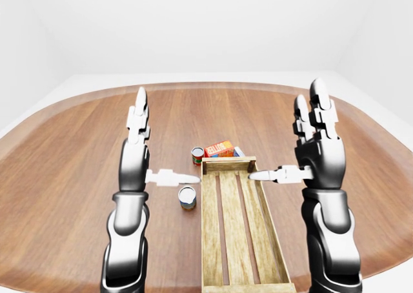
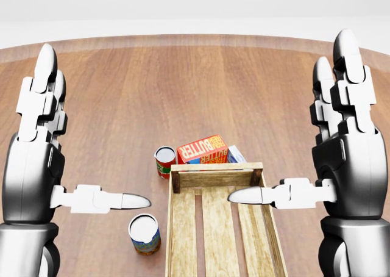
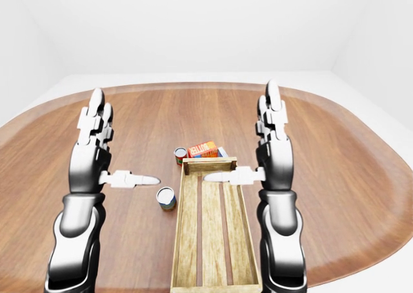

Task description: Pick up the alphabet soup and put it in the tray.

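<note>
nothing grasped yet, both hands — left hand [image 2: 36, 161], right hand [image 2: 347, 161] — spread wide and empty, alphabet soup [image 2: 145, 233] upright on the worktop [image 2: 122, 94] just left of the empty tray [image 2: 268, 228], pickup and placing all left.

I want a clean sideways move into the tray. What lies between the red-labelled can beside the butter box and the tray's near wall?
Nothing: in the head view, only bare wood separates the red-labelled can from the tray corner.

"BUTTER" on the red box [image 2: 202, 149]
</note>
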